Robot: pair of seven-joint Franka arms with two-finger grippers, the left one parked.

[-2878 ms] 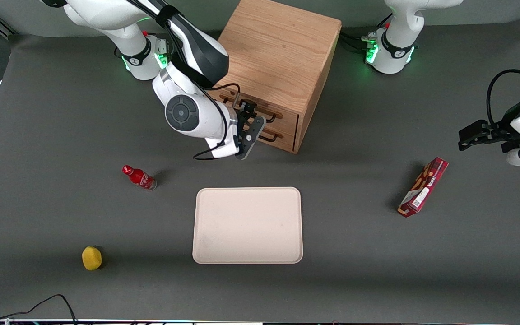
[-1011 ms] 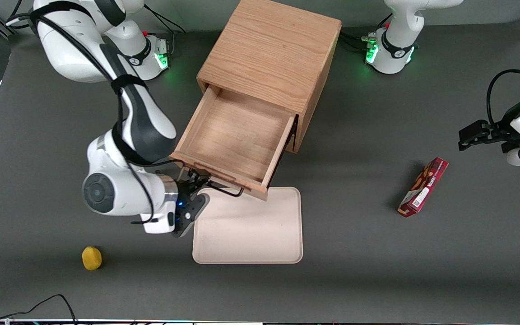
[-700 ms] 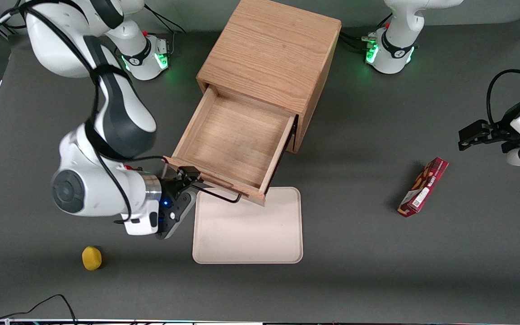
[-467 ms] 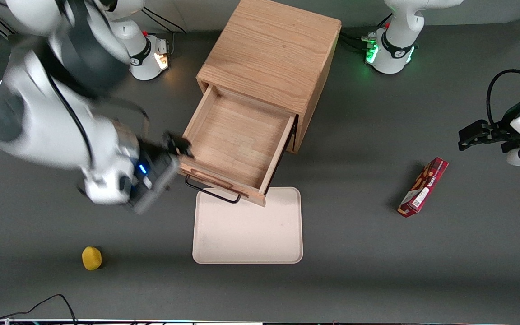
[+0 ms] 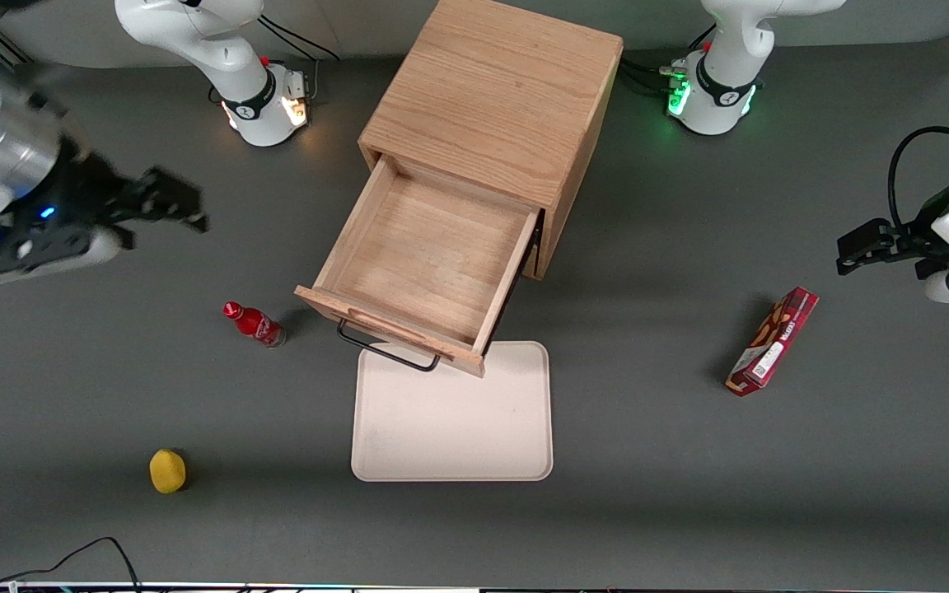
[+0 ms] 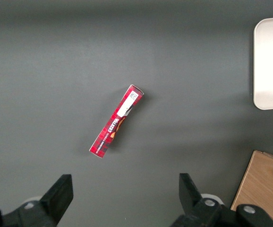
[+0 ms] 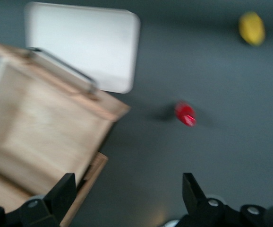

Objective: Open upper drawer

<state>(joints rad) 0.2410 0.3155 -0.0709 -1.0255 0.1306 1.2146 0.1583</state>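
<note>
The upper drawer stands pulled well out of the oak cabinet, its shallow wooden box bare inside and its black wire handle hanging over the edge of the cream tray that lies just in front of the cabinet, nearer the front camera. The gripper hovers above the table toward the working arm's end, well apart from the cabinet and clear of the handle, its two fingers spread wide and holding nothing; the right wrist view shows the fingertips far apart with bare table between them, looking down on the open drawer, the tray, the bottle and the yellow fruit. A small red bottle lies on the dark table beside the drawer front, toward the working arm's end. A yellow fruit sits nearer the front camera than the bottle. A red snack box lies toward the parked arm's end of the table, well apart from the cabinet; the left wrist view also shows it.
</note>
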